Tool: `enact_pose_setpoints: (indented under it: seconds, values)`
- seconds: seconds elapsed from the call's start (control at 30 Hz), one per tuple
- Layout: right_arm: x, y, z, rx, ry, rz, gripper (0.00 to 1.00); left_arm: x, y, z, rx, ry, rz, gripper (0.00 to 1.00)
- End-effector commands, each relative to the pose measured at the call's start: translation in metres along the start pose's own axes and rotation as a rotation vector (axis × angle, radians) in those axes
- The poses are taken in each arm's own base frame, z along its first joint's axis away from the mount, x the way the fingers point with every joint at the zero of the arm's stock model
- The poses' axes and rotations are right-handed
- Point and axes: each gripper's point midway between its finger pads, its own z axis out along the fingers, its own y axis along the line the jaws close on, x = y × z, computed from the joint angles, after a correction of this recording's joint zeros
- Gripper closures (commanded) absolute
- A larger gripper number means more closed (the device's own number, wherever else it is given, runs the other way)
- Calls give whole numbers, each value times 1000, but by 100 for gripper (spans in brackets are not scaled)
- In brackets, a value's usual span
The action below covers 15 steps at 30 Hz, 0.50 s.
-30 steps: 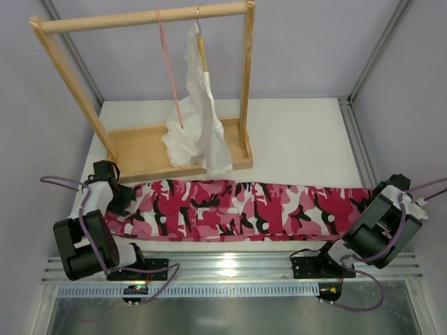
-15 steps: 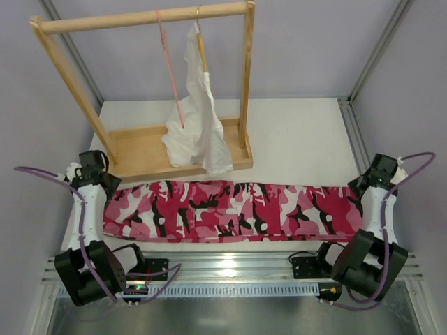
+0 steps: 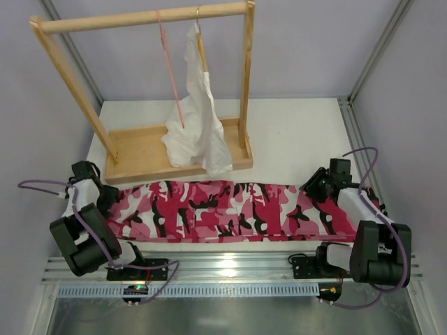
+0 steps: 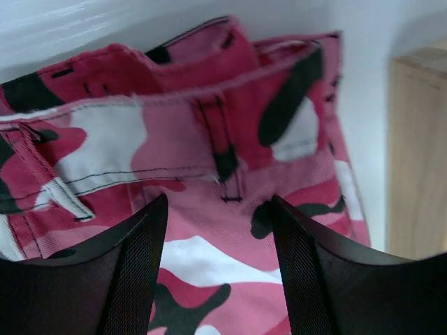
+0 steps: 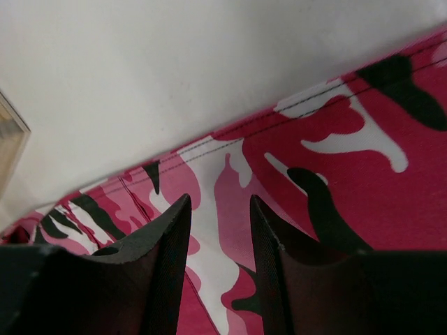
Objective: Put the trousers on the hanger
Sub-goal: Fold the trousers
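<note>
Trousers (image 3: 230, 209) lie flat — left gripper (image 4: 218, 209), right gripper (image 5: 220, 206) parted, seemingly hovering.

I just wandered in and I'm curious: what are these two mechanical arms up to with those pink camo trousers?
Two robot arms are meant to hang the camouflage trousers, which lie stretched flat across the white table. The left gripper is poised over the waistband end, the right gripper near the leg end; both are open and hold nothing. The pink wire hanger hangs bare on the wooden rack behind, beside a white garment.
</note>
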Motion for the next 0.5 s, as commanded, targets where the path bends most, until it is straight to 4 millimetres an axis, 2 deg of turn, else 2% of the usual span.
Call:
enact_pose_setpoints:
  seconds: [0.0, 0.1, 0.17, 0.27, 0.37, 0.47]
  values:
    - [7, 10, 10, -38, 2, -30, 57, -6, 10, 12, -46, 12, -42, 39]
    - [12, -4, 18, 30, 6, -18, 57, -16, 24, 15, -117, -13, -70, 39]
    - [7, -21, 19, 131, -24, 2, 57, -24, 29, 14, -150, -40, -73, 39]
    - [-5, -32, 17, 199, -88, 9, 57, -34, 39, 12, -202, -71, -73, 38]
    - [-10, -35, 16, 219, -115, 25, 57, -41, 50, 14, -247, -69, -100, 38]
    - [-15, -39, 17, 248, -141, 29, 57, -43, 54, 18, -271, -54, -103, 38]
